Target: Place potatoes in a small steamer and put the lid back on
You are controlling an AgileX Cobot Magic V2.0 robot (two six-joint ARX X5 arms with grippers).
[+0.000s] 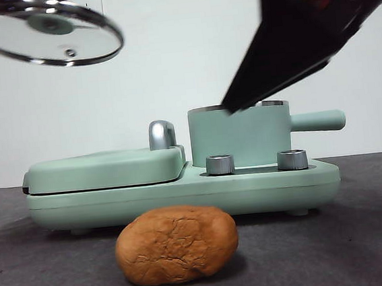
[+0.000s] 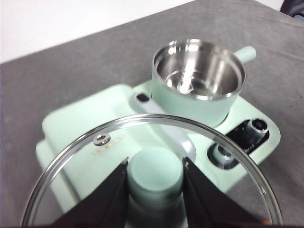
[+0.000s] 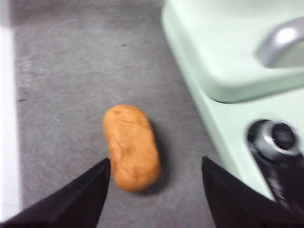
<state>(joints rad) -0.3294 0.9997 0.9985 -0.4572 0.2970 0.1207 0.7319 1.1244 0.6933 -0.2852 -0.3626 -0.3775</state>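
Your left gripper (image 2: pixel 155 178) holds the lid (image 1: pixel 43 30) by its mint-green knob (image 2: pixel 155 170), both jaws pressed against the knob's sides, the glass disc tilted in the air high above the griddle (image 1: pixel 105 169). In the front view the lid hangs well clear of the small steamer (image 1: pixel 240 136), up and away over the griddle end of the appliance, with its steel rim catching the light.

The steamer stands uncovered at one end of the mint-green base (image 1: pixel 182 194), its straight side handle (image 1: pixel 317 121) pointing away from the griddle. Your left wrist camera looks down into its bare steel bowl (image 2: pixel 198 71), and two chrome dials (image 1: pixel 219 164) sit on the base just in front of the pot.

The potato (image 1: pixel 177 244) lies on the grey table (image 1: pixel 362 234), in front of the base and apart from it, roughly level with the join between the griddle and the steamer. Its orange-brown skin shows cracked wrinkles.

Your right gripper (image 3: pixel 154 192) hovers above the potato with its jaws spread wide and nothing between them; the potato's near end sits between the two tips in the right wrist view, which is blurred. In the front view that arm (image 1: pixel 302 31) enters as a dark wedge from the upper corner, its tip overlapping the steamer's rim.
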